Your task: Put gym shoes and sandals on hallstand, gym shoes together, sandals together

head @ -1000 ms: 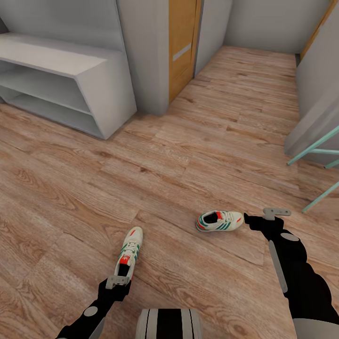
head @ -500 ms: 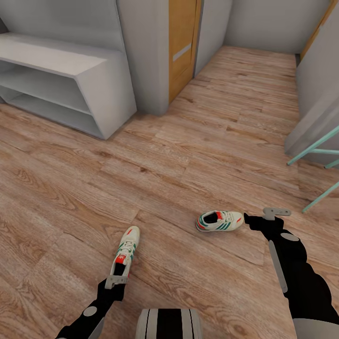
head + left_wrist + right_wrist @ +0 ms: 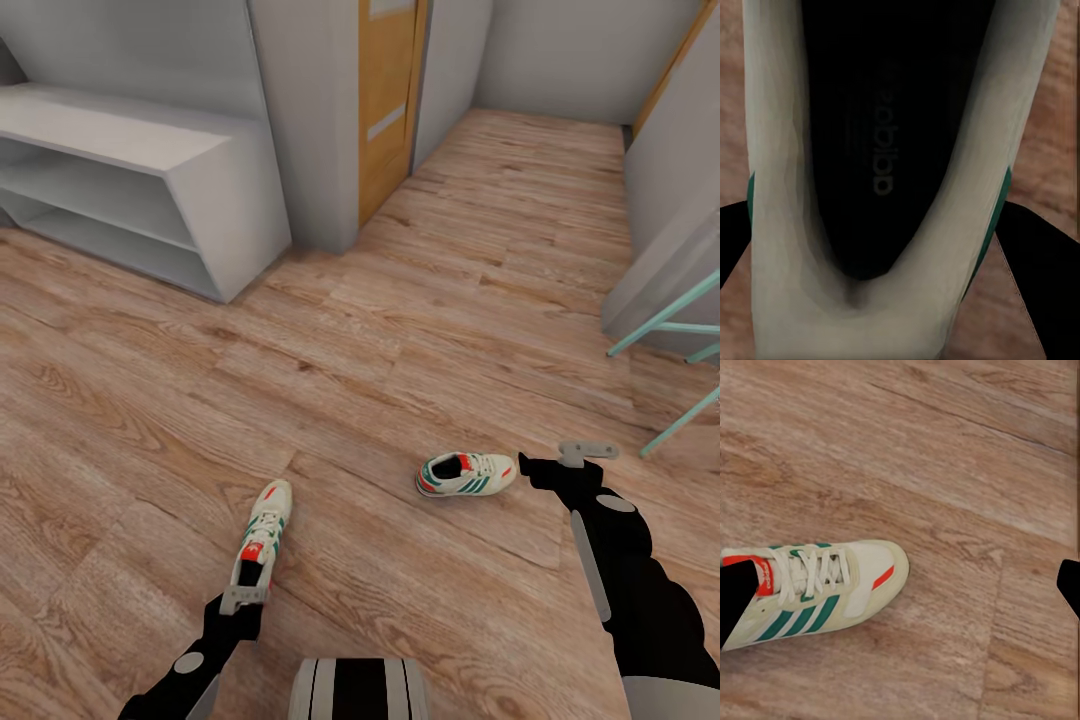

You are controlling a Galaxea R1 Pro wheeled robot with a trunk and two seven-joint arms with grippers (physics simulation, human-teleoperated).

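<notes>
The left gripper point(image 3: 246, 597) reached low and forward, its dark fingers point(image 3: 1039, 274) closed on the sides of a shoe. The right arm point(image 3: 625, 570) stretched ahead, its gripper point(image 3: 535, 468) with fingers point(image 3: 1071, 585) parted.

Floor at 12 o'clock: open planks point(image 3: 400, 330).
Right claw point(image 3: 545, 468): shoe point(image 3: 467, 473) at 9 o'clock, teal frame point(image 3: 665, 330) at 1.
</notes>
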